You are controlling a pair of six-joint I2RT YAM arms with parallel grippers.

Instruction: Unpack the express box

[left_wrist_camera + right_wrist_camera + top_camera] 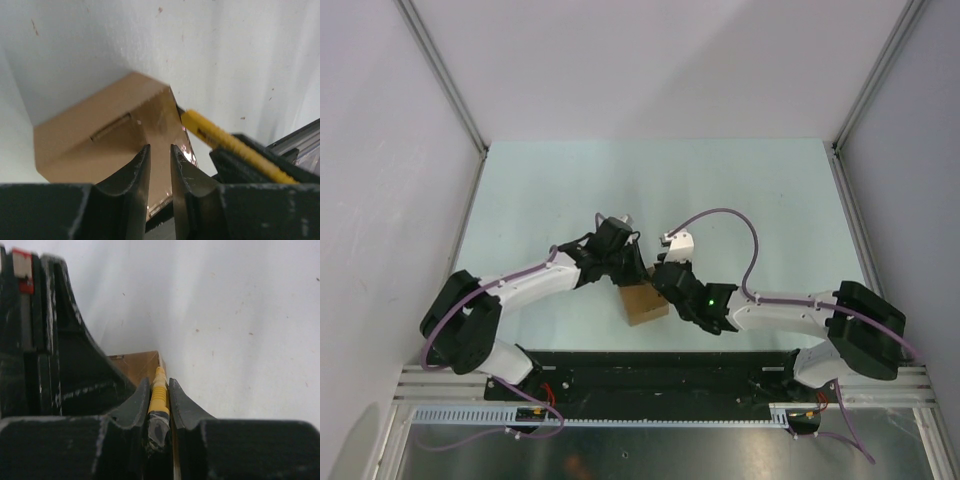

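Slim yellow utility knife (159, 390) over a pale green table (540, 190) between grey walls (380, 150).

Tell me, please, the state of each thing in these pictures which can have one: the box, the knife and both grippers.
express box: closed, flaps down.
left gripper: over the box, jaws slightly apart, nothing seen between them.
right gripper: shut on the utility knife.
utility knife: held, its front end at the box's upper edge; whether the blade is out cannot be told.

Overhead looks down; wrists close, sharing box (100, 135)
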